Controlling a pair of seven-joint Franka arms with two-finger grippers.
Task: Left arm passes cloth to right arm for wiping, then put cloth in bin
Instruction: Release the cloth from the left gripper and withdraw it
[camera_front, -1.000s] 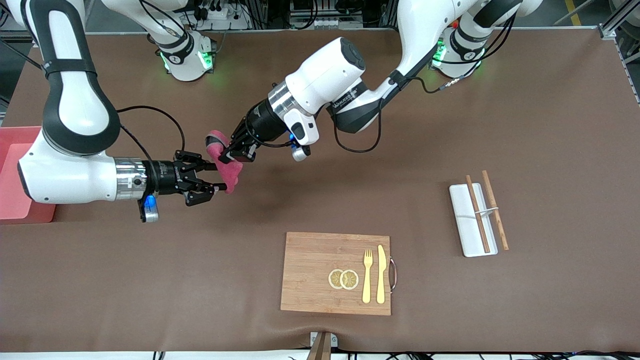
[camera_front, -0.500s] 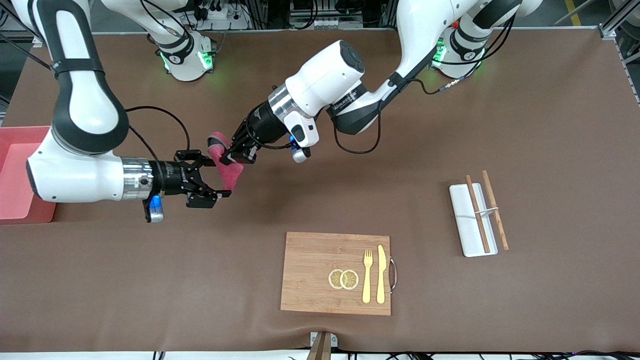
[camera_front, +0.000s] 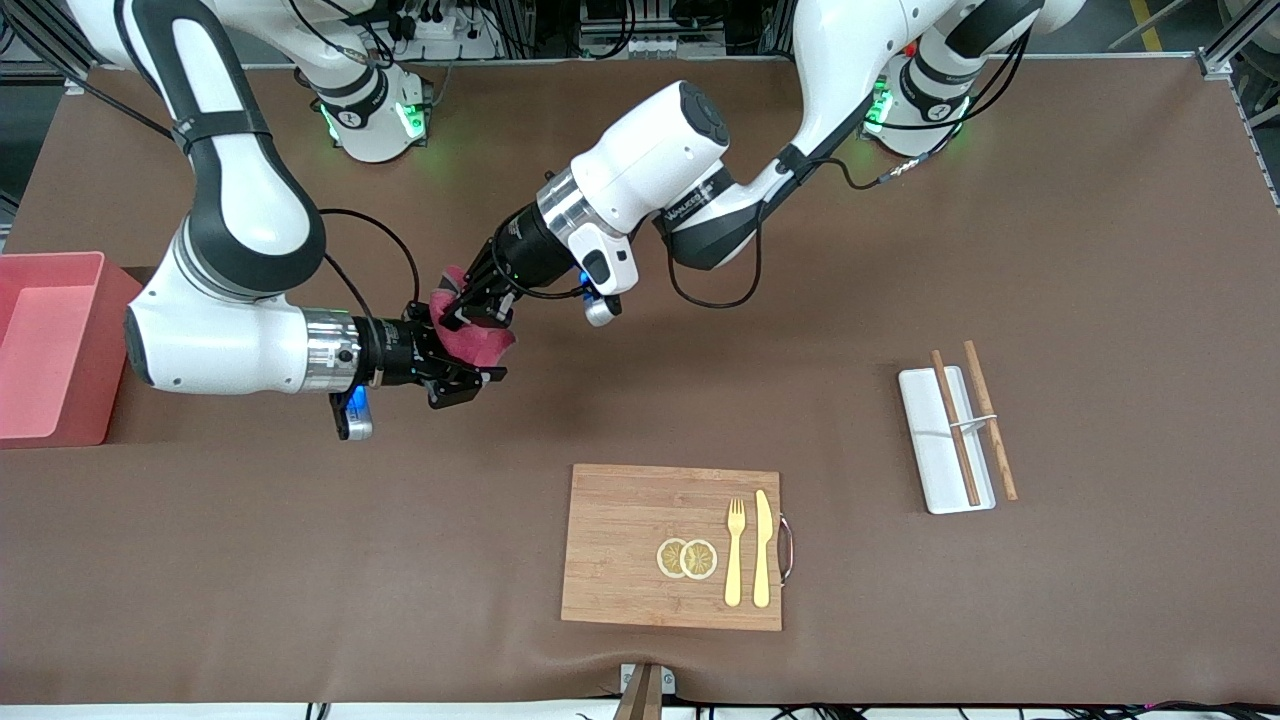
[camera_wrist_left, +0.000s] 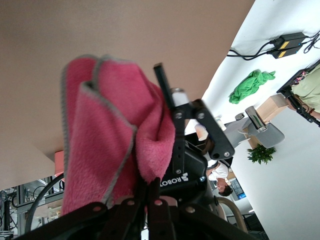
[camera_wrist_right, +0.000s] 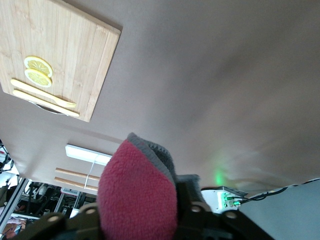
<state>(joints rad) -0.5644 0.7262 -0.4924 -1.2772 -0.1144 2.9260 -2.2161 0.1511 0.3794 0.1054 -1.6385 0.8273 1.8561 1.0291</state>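
Observation:
The maroon-red cloth with a grey edge hangs above the table between the two grippers. My left gripper is shut on the cloth's upper part; in the left wrist view its fingers pinch the cloth. My right gripper is open, with its fingers on either side of the hanging cloth. In the right wrist view the cloth fills the gap between the right fingers. The pink bin stands at the right arm's end of the table.
A wooden cutting board with lemon slices, a fork and a knife lies nearer the front camera. A white tray with two chopsticks lies toward the left arm's end. The board also shows in the right wrist view.
My right gripper has moved toward the left gripper until its open fingers straddle the cloth. The left gripper has held nearly still with the cloth.

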